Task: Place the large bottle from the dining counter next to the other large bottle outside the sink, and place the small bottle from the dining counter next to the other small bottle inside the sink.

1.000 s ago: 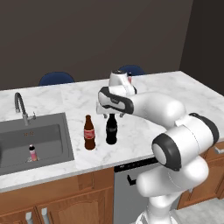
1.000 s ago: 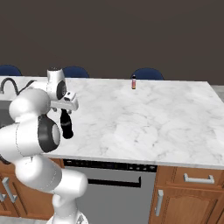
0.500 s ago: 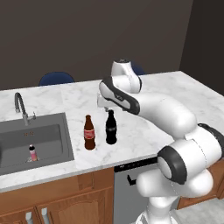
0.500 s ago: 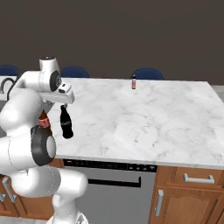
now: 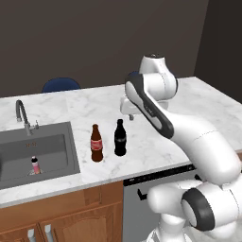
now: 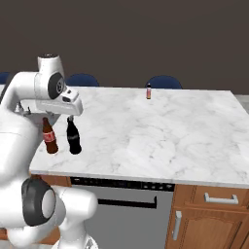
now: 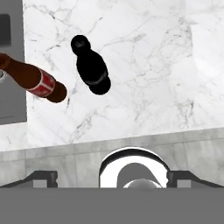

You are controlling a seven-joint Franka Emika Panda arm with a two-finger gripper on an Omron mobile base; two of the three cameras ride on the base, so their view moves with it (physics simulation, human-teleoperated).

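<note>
A: The large bottle (image 5: 120,137) is standing upright just beside the other large bottle (image 5: 96,143) on the counter outside the sink (image 5: 19,158), and the gripper (image 6: 70,115) is hanging above them with jaws spread, holding nothing.

B: Then the small bottle (image 6: 149,91) is waiting at the far edge of the dining counter (image 6: 194,141). I'd approach it from above, centre the jaws on its slim body and close gently so it isn't tipping.

A: Any writing?

B: Red bands are showing, but nothing is reading clearly

The large bottle (image 5: 120,137) stands beside the other large bottle (image 5: 96,143) (both upright).
</note>
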